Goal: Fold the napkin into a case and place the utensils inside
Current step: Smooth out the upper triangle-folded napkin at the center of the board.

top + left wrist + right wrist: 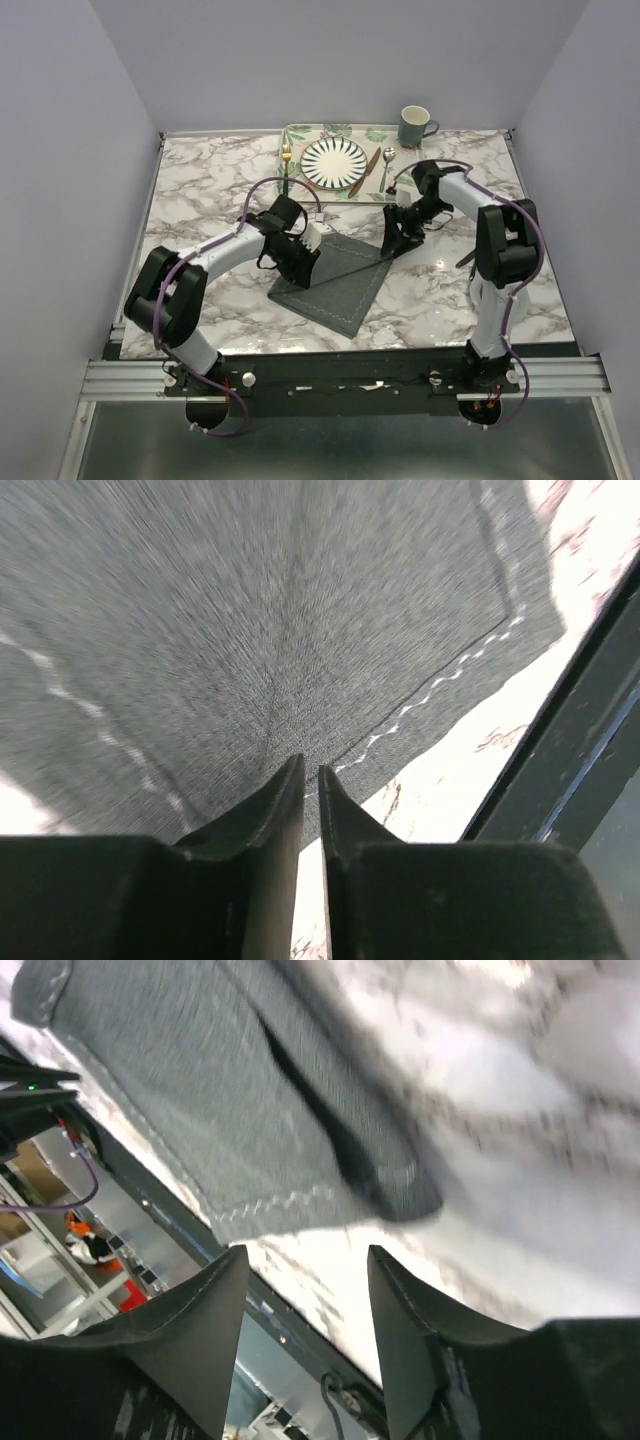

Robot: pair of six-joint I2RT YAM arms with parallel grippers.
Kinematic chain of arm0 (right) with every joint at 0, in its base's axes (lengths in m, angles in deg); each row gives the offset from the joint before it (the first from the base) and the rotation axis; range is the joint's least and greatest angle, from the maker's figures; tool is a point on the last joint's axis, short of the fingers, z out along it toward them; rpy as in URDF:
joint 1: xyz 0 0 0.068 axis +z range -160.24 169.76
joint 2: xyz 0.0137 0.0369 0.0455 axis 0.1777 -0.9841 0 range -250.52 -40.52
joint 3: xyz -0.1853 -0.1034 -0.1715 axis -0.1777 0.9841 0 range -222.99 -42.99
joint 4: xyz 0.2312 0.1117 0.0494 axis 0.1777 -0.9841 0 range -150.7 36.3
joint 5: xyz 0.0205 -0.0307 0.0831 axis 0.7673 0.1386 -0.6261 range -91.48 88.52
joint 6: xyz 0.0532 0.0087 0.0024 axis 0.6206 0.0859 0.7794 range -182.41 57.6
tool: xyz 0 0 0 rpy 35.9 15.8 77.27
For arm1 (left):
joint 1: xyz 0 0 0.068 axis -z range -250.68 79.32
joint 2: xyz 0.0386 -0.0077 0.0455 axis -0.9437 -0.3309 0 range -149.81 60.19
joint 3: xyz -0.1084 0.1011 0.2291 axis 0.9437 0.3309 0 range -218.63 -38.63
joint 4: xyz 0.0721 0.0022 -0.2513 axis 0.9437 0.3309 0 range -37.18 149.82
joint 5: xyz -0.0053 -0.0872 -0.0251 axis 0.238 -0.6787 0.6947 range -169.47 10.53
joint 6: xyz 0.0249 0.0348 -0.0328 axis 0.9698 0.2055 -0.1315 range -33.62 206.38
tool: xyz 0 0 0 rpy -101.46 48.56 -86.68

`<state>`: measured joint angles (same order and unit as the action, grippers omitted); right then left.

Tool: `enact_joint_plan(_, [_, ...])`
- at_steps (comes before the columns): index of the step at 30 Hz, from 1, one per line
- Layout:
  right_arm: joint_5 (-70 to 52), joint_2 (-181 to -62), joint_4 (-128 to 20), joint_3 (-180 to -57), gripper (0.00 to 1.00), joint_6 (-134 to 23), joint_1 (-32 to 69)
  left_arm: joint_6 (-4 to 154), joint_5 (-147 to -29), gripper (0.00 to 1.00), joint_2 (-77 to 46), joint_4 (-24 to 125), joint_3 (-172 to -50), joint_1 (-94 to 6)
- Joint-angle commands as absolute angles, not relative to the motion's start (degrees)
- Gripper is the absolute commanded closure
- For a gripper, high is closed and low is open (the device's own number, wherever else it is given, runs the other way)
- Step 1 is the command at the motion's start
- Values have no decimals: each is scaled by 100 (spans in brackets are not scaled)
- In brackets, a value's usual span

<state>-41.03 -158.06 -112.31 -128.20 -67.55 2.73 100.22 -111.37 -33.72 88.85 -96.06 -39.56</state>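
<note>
Grey napkin (260,650) lying beneath closed left fingers (285,810).

Top view high behind arms; both wrist views close, sharing napkin (335,280) with it.

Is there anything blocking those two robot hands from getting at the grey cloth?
Nothing visible does. The napkin lies bare on the marble table, with both end effectors, left and right, close to it. The plate and cutlery sit farther back on the tray.

Pale lavender walls (80,120) enclose a grey-veined marble table (200,190).
</note>
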Motion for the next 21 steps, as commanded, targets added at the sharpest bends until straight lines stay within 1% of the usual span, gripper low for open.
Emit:
enact_joint_plan(1, [-4112, -15162, -11199, -12306, 35, -6487, -206, 10035, -11305, 74, -2840, 8394, -10023, -3948])
enact_joint_plan(4, [-3752, -15170, -10873, -12191, 30, -6267, -242, 10087, -11042, 73, -3156, 8122, -10322, -3913])
enact_joint_plan(7, [-3646, -15460, -10749, -12331, 30, -5802, -242, 9957, -10875, 73, -3613, 7727, -10735, -3790])
enact_joint_plan(8, [-3620, -15548, -10723, -12376, 30, -5679, -233, 9791, -10778, 72, -3745, 7630, -10884, -3711])
enact_joint_plan(9, [-3611, -15670, -10705, -12428, 30, -5626, -241, 9650, -10672, 62, -3998, 7420, -11173, -3623])
enact_joint_plan(10, [-3628, -15741, -10705, -12498, 30, -5573, -242, 9544, -10576, 56, -4114, 7287, -11315, -3422])
enact_joint_plan(11, [-3672, -15803, -10705, -12534, 30, -5494, -242, 9360, -10435, 53, -4220, 7164, -11429, -3316])
enact_joint_plan(12, [-3742, -15890, -10696, -12560, 31, -5450, -242, 9271, -10321, 47, -4421, 6946, -11639, -3210])
enact_joint_plan(13, [-3777, -15917, -10696, -12569, 32, -5406, -242, 9201, -10215, 45, -4510, 6822, -11720, -3087])
enact_joint_plan(14, [-3795, -15918, -10705, -12561, 33, -5379, -250, 9139, -9892, 44, -4589, 6716, -11790, -2877])
enact_joint_plan(17, [-3813, -15856, -10644, -12438, 36, -5248, -277, 8902, -9460, 45, -4897, 6373, -11966, -2429])
enact_joint_plan(21, [-3892, -15838, -10573, -12289, 37, -5072, -356, 8796, -9003, 51, -5266, 6267, -12151, -2015])
